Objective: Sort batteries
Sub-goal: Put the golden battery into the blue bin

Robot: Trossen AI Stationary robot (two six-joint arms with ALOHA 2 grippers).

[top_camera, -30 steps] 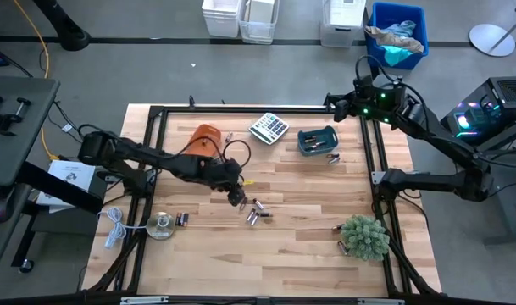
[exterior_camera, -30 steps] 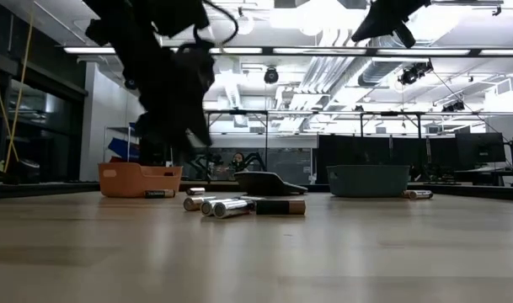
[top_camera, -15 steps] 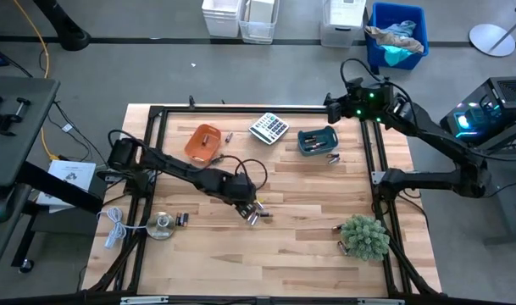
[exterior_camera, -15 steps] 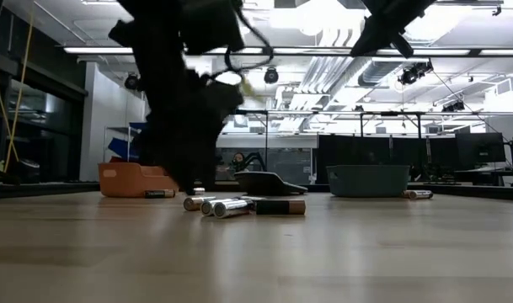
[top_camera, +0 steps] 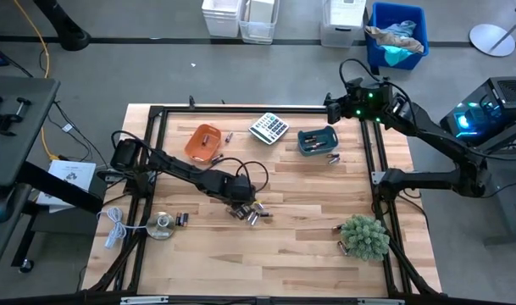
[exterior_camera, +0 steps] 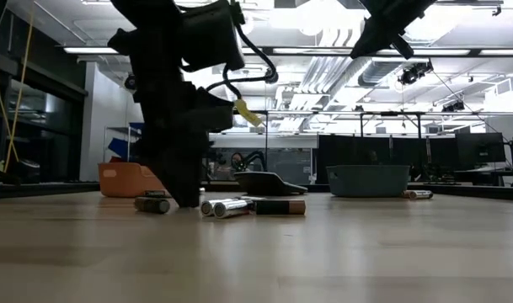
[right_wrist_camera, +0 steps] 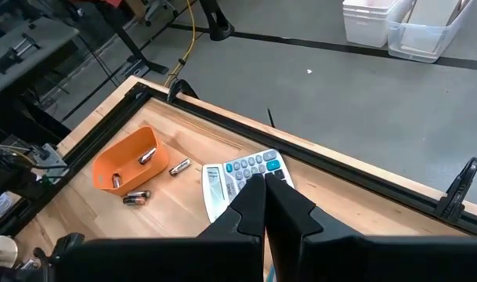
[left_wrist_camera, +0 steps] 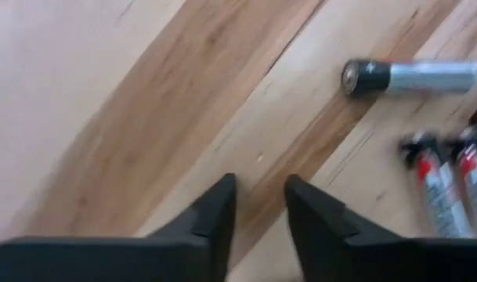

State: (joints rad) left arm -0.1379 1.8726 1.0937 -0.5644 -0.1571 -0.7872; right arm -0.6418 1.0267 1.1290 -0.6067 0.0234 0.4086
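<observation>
High view: left gripper (top_camera: 238, 206) sits low at the frame's centre, beside a cluster of batteries (top_camera: 254, 213) on the table (top_camera: 300, 254); right gripper (top_camera: 334, 108) hangs at upper right, near the grey-blue bowl (top_camera: 316, 141); an orange bowl (top_camera: 203, 142) and calculator (top_camera: 268, 127) lie above centre. Low view: left gripper's tips meet the wood beside the batteries. Left wrist view: fingers (left_wrist_camera: 215, 215) stand slightly apart, nothing visible between them; 1 battery (left_wrist_camera: 410, 77) lies apart at upper right. Right wrist view: fingers (right_wrist_camera: 254, 205) pressed together, empty.
</observation>
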